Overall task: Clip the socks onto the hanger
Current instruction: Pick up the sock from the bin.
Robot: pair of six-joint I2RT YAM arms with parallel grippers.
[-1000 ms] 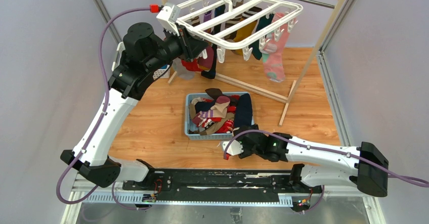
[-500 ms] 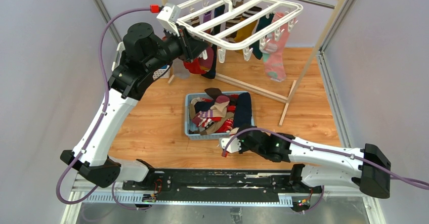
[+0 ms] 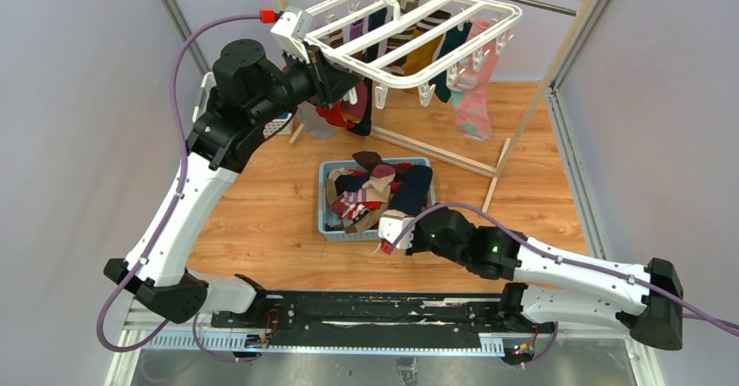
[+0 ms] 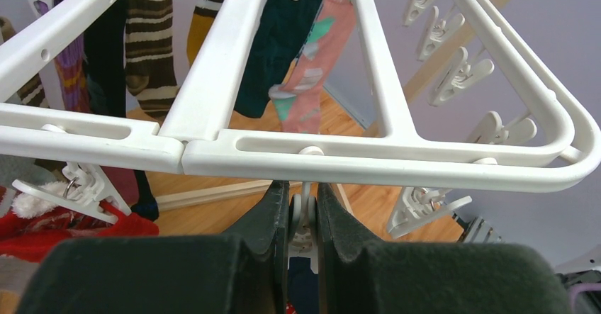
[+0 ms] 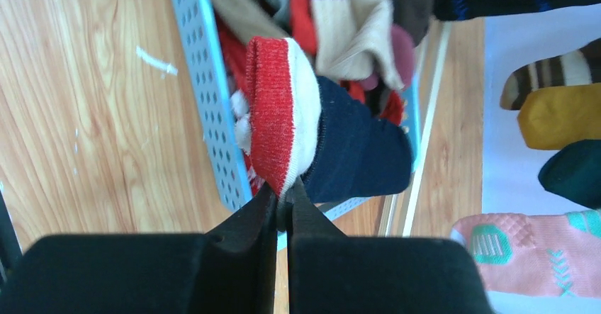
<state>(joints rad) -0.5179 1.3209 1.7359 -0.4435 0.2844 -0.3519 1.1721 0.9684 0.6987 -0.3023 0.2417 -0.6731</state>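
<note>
Where the right gripper (image 5: 282,211) reaches the near right corner of the blue perforated basket (image 5: 205,108), its jaws are pressed together on the folded edge of a navy sock (image 5: 358,147) with a red and white cuff. The ribbed cuff stands up from the fingertips. The sock's navy body bends away to the right across the basket's rim, so its long axis runs roughly along that rim. The rest of the sock pile (image 3: 366,196) is a soft tangle of beige, maroon and red fabric inside the basket.

The white plastic hanger (image 3: 418,33) hangs from the metal rail of the wooden rack (image 3: 532,116). Its rectangular frame lies nearly flat, with its long side running from near left to far right. The left gripper (image 4: 303,218) is clamped on one small white clip just under the frame's near bar. Several more empty clips (image 4: 453,80) dangle along the rounded right corner. Striped brown, mustard, dark teal and pink patterned socks (image 4: 312,66) hang straight down from the far bars.

Bare wooden tabletop (image 3: 261,203) lies open to the left of the basket and between it and the rack's foot.
</note>
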